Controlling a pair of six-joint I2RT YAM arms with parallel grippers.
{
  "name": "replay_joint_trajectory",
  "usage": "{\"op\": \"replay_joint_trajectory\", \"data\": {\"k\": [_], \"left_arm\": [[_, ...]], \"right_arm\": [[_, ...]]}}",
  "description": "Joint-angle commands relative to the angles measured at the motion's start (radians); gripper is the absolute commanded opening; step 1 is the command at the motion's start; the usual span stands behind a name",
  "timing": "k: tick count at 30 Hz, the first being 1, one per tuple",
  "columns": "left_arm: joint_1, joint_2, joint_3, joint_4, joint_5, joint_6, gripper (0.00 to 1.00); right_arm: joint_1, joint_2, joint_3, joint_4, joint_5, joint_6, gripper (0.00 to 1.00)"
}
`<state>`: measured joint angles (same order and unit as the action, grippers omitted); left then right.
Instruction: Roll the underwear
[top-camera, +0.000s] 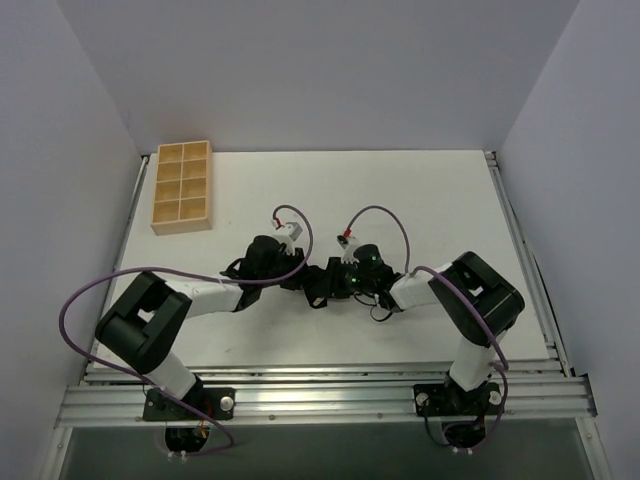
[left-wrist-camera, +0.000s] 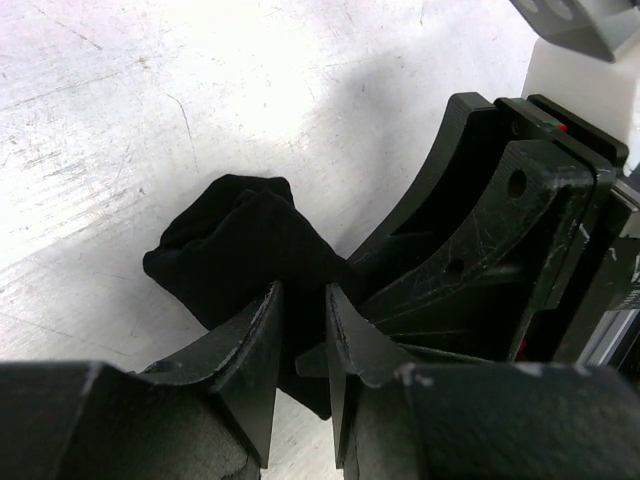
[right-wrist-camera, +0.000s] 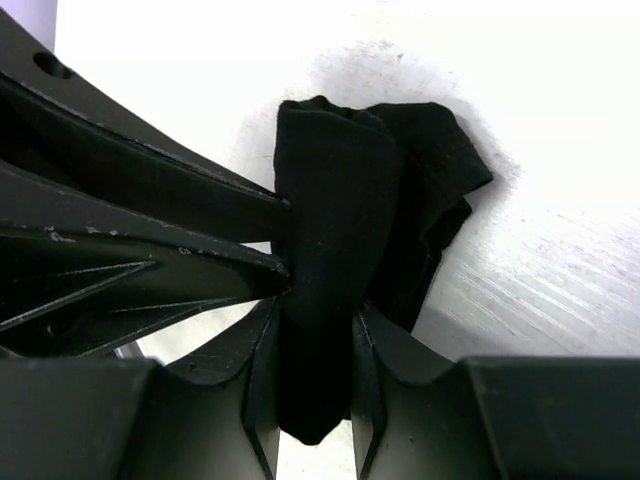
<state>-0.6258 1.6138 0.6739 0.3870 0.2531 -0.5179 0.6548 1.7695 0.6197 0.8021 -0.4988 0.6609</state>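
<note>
Underwear (left-wrist-camera: 235, 245), a small bundle of crumpled black fabric, lies on the white table (top-camera: 400, 200) near its middle, caught between the two robot arms. Seen from above, both arms reach inward from the near edge, and their heads meet over the bundle, which is mostly hidden beneath them.

The left gripper (left-wrist-camera: 302, 300) has its two fingers only partly closed, with the black fabric not yet pinched in the gap between them. The bundle bulges out beyond the fingertips and rests on the table.

The right gripper (right-wrist-camera: 315, 320) comes in from the opposite side. Its fingers are also partly closed and squeeze a thick, rounded fold of the same fabric. The two grippers sit at an angle to each other, just beside one another, only the right one gripping the bundle.

A tan wooden tray (top-camera: 182, 187) with small compartments sits at the far left of the table, well apart from the bundle.
</note>
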Motion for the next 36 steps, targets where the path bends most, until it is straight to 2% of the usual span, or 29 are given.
{"op": "replay_joint_trajectory", "data": {"k": [1, 3, 4, 6, 10, 13, 15, 16, 17, 18, 20, 21, 23, 26, 28, 32, 36], "left_arm": [[-0.008, -0.032, -0.027, -0.069, -0.02, 0.03, 0.33], [0.0, -0.1, -0.031, -0.1, -0.025, 0.041, 0.33], [0.006, -0.121, -0.033, -0.146, -0.028, 0.041, 0.25], [0.04, -0.173, -0.004, -0.279, -0.038, 0.032, 0.2], [0.058, -0.218, 0.082, -0.484, -0.044, 0.1, 0.22], [0.058, -0.288, 0.113, -0.545, -0.072, 0.124, 0.17], [0.064, -0.379, 0.069, -0.464, -0.06, 0.076, 0.12], [0.073, -0.4, 0.05, -0.436, -0.036, 0.059, 0.03], [0.11, -0.423, 0.033, -0.412, 0.001, 0.017, 0.02], [0.138, -0.416, 0.012, -0.322, 0.14, 0.012, 0.02], [0.21, -0.334, 0.012, -0.318, 0.254, -0.014, 0.02], [0.225, -0.286, 0.033, -0.383, 0.324, -0.007, 0.02], [0.235, -0.179, 0.085, -0.438, 0.368, 0.036, 0.02], [0.224, -0.135, 0.028, -0.266, 0.373, -0.031, 0.02], [0.218, -0.129, 0.001, -0.144, 0.324, -0.073, 0.02], [0.19, -0.074, -0.031, 0.015, 0.272, -0.157, 0.02], [0.153, -0.006, -0.043, 0.174, 0.278, -0.206, 0.02]], "right_arm": [[0.006, 0.06, -0.061, -0.029, -0.024, -0.023, 0.13], [0.003, 0.074, -0.075, 0.011, -0.046, -0.021, 0.1], [-0.001, 0.088, -0.078, 0.04, -0.058, -0.026, 0.08], [0.0, 0.099, -0.078, 0.054, -0.081, -0.032, 0.05], [-0.001, 0.12, -0.075, 0.106, -0.109, -0.035, 0.05], [-0.003, 0.139, -0.077, 0.146, -0.145, -0.027, 0.04], [-0.003, 0.151, -0.071, 0.16, -0.162, -0.027, 0.04], [-0.004, 0.165, -0.066, 0.166, -0.164, -0.026, 0.04], [-0.003, 0.169, -0.063, 0.169, -0.167, -0.026, 0.04], [-0.004, 0.176, -0.061, 0.169, -0.167, -0.026, 0.04], [-0.004, 0.185, -0.061, 0.186, -0.164, -0.021, 0.04], [-0.004, 0.188, -0.064, 0.198, -0.165, -0.012, 0.04], [-0.003, 0.208, -0.077, 0.261, -0.181, 0.005, 0.04], [-0.003, 0.249, -0.098, 0.367, -0.211, 0.046, 0.04], [-0.003, 0.277, -0.103, 0.406, -0.219, 0.068, 0.04], [-0.003, 0.286, -0.115, 0.419, -0.221, 0.072, 0.04], [-0.003, 0.288, -0.115, 0.408, -0.222, 0.068, 0.04]]}}
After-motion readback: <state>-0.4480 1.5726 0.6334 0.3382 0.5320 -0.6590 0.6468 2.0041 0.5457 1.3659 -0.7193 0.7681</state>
